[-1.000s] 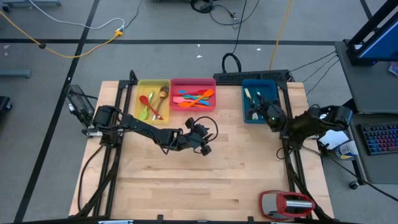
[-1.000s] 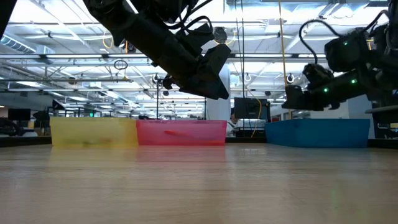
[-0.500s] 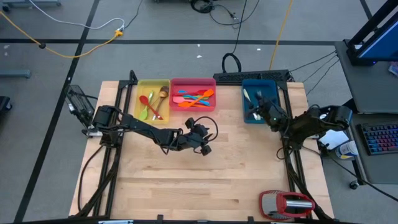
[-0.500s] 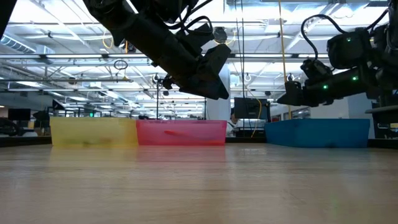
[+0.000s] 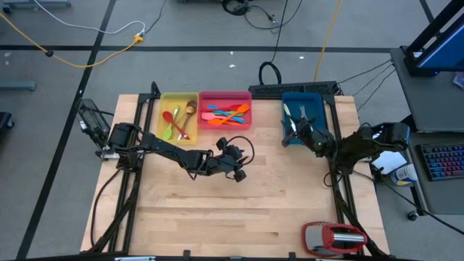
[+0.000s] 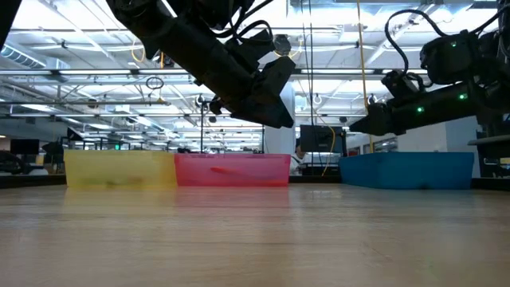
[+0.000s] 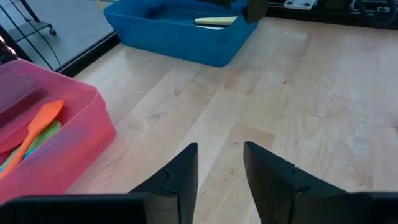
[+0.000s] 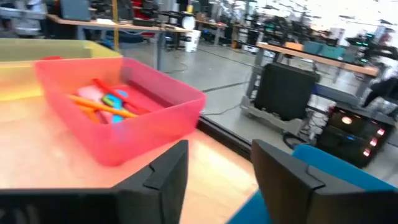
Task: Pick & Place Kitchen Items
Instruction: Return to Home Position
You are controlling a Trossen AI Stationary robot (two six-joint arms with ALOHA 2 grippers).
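Note:
The kitchen items lie in three trays along the table's far edge. Spoons (image 5: 177, 122) are in the yellow tray (image 5: 165, 101). Orange, blue and red spatulas (image 5: 226, 112) are in the pink tray (image 5: 246, 98). Cream-handled knives (image 5: 299, 114) are in the blue tray (image 5: 319, 101). My left gripper (image 5: 243, 165) hangs open and empty above the table's middle, near side of the pink tray (image 7: 81, 134). My right gripper (image 5: 291, 133) is open and empty above the blue tray's near left corner, pointing toward the pink tray (image 8: 124, 124).
A bulky red-and-silver gadget (image 5: 333, 238) sits at the table's near right corner. Bare wood (image 5: 217, 210) spreads over the table's near half. A keyboard (image 5: 442, 159) and a bottle (image 5: 404, 174) lie beyond the table's right edge.
My right gripper has moved toward the table's left edge, from above the blue tray's near right part to its near left corner, staying open. The left arm and the utensils have kept still.

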